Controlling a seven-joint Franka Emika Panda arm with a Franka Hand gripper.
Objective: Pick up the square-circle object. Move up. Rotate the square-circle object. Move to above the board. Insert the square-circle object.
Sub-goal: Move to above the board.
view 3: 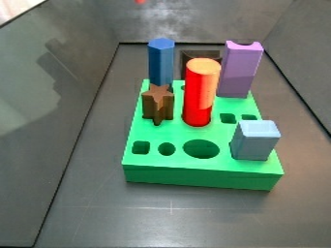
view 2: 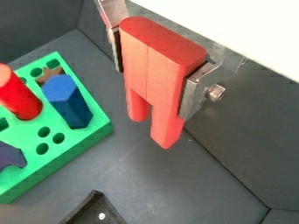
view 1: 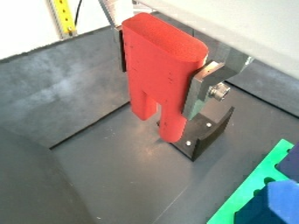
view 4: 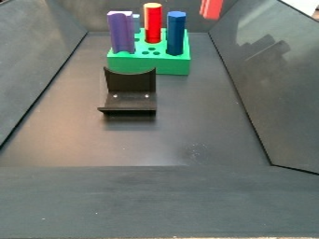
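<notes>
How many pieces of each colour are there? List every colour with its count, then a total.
Red: 2, the cylinder on the board and the flat peg in the gripper, jaws shut on it, held up beside the board
Dark blue peg: 1
Light blue block: 1
Purple peg: 1
Brown star: 1
Total: 6

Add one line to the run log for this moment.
gripper shut on square-circle object | held clear of floor | board off to the side, not beneath it | insert not yet done
</notes>
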